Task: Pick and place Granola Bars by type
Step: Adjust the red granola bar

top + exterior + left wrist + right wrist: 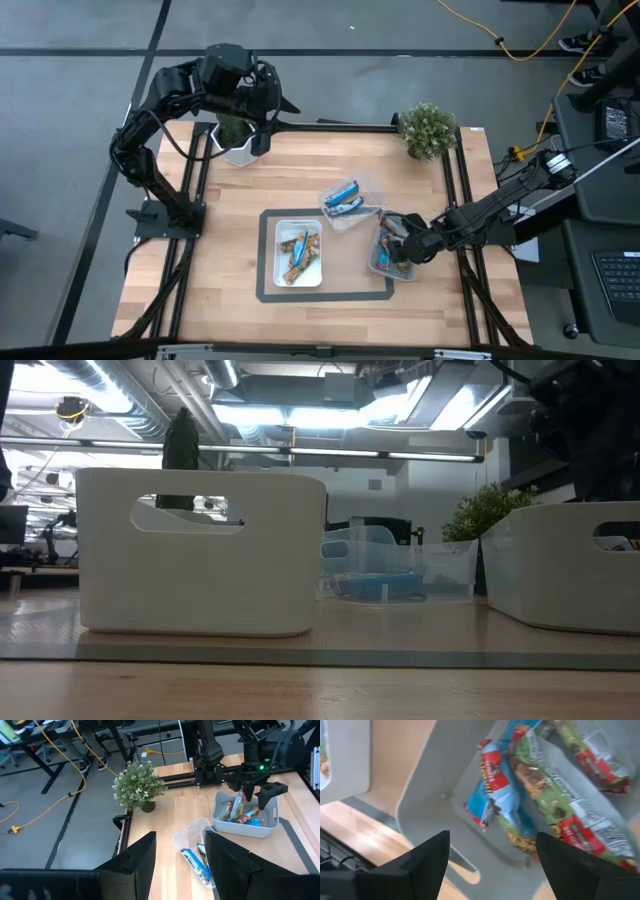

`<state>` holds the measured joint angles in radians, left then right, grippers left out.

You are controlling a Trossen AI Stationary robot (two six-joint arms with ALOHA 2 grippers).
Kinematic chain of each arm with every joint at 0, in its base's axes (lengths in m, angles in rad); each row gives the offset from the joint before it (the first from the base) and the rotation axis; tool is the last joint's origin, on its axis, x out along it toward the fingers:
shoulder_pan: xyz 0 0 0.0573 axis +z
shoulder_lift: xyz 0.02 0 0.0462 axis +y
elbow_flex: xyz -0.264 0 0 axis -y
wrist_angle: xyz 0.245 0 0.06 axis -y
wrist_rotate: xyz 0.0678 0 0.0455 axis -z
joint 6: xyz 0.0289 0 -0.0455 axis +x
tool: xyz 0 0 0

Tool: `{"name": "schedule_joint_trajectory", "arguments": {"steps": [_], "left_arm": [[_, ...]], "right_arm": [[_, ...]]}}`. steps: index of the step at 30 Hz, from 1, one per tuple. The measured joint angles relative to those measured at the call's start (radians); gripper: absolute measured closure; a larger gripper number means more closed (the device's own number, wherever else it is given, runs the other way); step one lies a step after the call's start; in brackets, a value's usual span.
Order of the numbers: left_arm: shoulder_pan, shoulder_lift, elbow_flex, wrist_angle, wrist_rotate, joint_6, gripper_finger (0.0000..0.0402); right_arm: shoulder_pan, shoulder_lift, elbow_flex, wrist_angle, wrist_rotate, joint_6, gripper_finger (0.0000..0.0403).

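Your right gripper (408, 246) hangs wide over the 3 o'clock tray (378, 268); descend squarely onto one bar (492, 790); left gripper (180, 857) partly open, parked at 11 o'clock.

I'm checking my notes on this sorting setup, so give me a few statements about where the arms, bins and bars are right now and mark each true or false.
1. The right pincer is over the right-hand white bin. True.
2. The left pincer is reaching into the middle white bin. False: it is held up at the table's far left corner, near a potted plant.
3. The clear container holds blue-wrapped bars. True.
4. The right pincer is shut on a bar. False: its fingers are spread open above the bars, holding nothing.
5. The middle white bin is empty. False: it holds several bars.
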<state>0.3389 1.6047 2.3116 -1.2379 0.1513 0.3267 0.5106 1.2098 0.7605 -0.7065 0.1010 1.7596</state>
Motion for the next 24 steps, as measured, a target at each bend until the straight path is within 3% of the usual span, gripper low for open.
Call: {"name": "schedule_joint_trajectory", "arguments": {"steps": [9,17,24], "left_arm": [[0.0,0.0,0.0,0.002,0.0,0.0,0.0241],[0.0,0.013,0.0,0.019,0.0,0.0,0.0241],[0.0,0.041,0.0,0.015,0.012,0.0,0.0241]], "right_arm": [[0.0,-0.002,0.028,0.006,-0.016,-0.016,0.0107],[0.0,-0.002,0.075,-0.227,-0.018,-0.011,0.0107],[0.0,-0.002,0.067,-0.24,-0.051,-0.015,0.0107]]}}
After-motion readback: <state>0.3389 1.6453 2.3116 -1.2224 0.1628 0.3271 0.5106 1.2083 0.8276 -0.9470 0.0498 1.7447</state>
